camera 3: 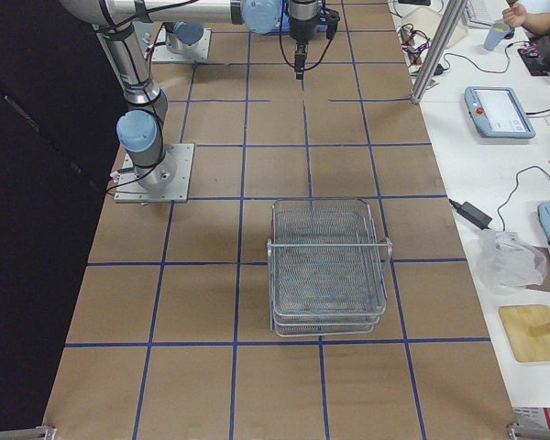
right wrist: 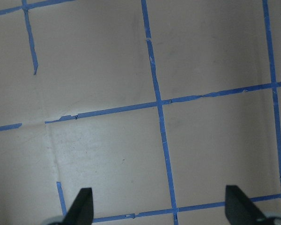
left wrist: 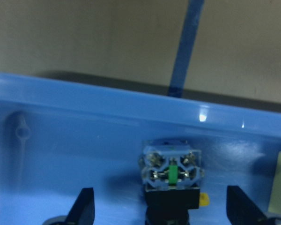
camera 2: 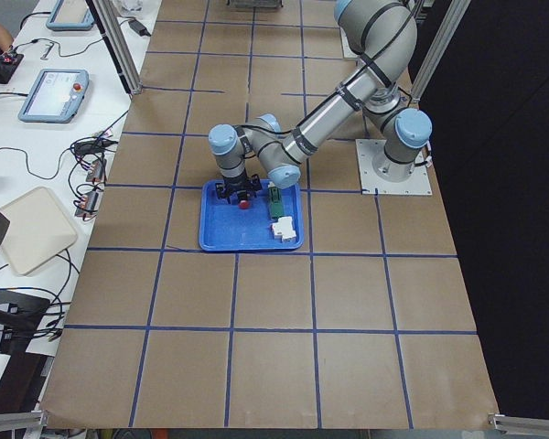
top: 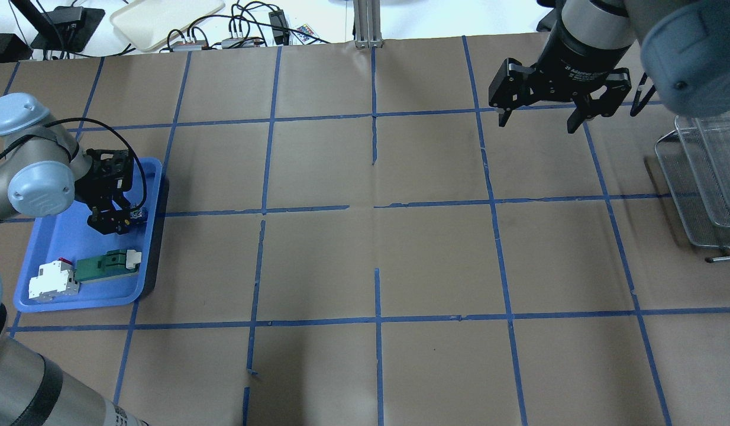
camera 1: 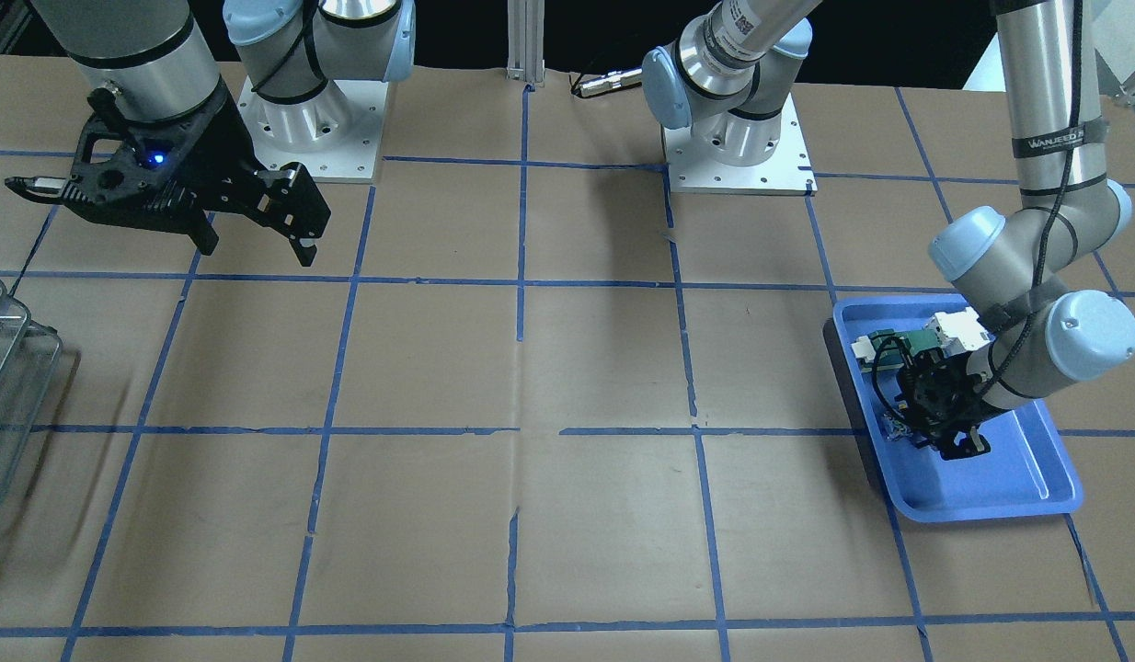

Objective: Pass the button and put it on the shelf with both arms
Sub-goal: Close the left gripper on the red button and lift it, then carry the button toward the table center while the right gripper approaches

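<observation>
The left tool is low inside the blue tray, near the tray's far long wall. Its two fingers are spread, and the button lies between them with a gap on each side, so nothing is pinched. The button rests on the tray floor. Its bluish clear end block points to the tray wall and its black body points toward the wrist camera. In the exterior left view its red cap shows just under the tool. A small yellow bit sits beside the black body; it is perhaps a tab, but the picture is too blurred to be sure.

In the same tray lie a green-and-white connector part and a white block with a red top, side by side at the end nearest the robot and a little apart from the button. The tray wall stands close in front of the button.

The right tool hangs above the counter, which has brown paper and blue tape lines. Its fingers are spread wide and hold nothing. The shelf stands at the counter's right end, well apart from the tray and near the right tool. Beyond the counter lie cables and a cream tray.
</observation>
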Robot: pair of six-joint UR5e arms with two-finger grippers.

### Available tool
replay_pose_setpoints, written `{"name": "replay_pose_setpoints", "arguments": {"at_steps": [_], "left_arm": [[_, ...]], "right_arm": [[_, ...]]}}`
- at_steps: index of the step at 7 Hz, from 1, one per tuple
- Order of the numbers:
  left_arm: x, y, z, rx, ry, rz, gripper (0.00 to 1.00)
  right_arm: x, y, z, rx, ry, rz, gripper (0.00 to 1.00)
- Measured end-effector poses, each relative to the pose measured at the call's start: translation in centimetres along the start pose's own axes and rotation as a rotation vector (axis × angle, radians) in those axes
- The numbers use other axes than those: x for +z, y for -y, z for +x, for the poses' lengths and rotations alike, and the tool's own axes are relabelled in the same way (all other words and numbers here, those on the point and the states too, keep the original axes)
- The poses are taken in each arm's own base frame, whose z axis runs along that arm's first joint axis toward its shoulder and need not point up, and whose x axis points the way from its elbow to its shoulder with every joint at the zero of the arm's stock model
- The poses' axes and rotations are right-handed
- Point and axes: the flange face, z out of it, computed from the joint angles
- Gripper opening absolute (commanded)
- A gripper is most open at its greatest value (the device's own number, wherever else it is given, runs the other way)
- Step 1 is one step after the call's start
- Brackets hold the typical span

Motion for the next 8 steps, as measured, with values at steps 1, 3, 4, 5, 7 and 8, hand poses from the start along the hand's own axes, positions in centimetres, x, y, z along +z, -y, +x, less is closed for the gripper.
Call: {"name": "replay_pose_setpoints", "arguments": {"at_steps": [1,3,4,5,7,8], "left_arm": [[-0.4,-0.2,0.1,0.01,0.006,-0.001,0.0],[-1.9,-0.1,0.1,0.029,0.018,-0.001,0.0],[-3.5,0.4,0.1,0.038,0.021,0.009,0.0],[-5.9,1.7,-0.2,0.053,0.027,0.046,0.0],[-11.8,8.0,-0.8,0.125,0.046,0.126,0.0],[-14.6,11.5,-0.7,0.147,0.052,0.169,0.0]], "right_arm": [[0.9,0.7,0.1,0.007,-0.001,-0.007,1.0],[1.1,2.2,-0.6,0.001,0.074,0.046,1.0],[0.6,2.5,-1.3,-0.014,0.143,0.075,1.0],[0.3,2.6,-1.5,-0.056,0.178,0.093,1.0],[-0.3,2.2,-2.0,-0.259,0.256,0.106,1.0],[-0.5,1.7,-2.5,-0.409,0.333,0.113,1.0]]}}
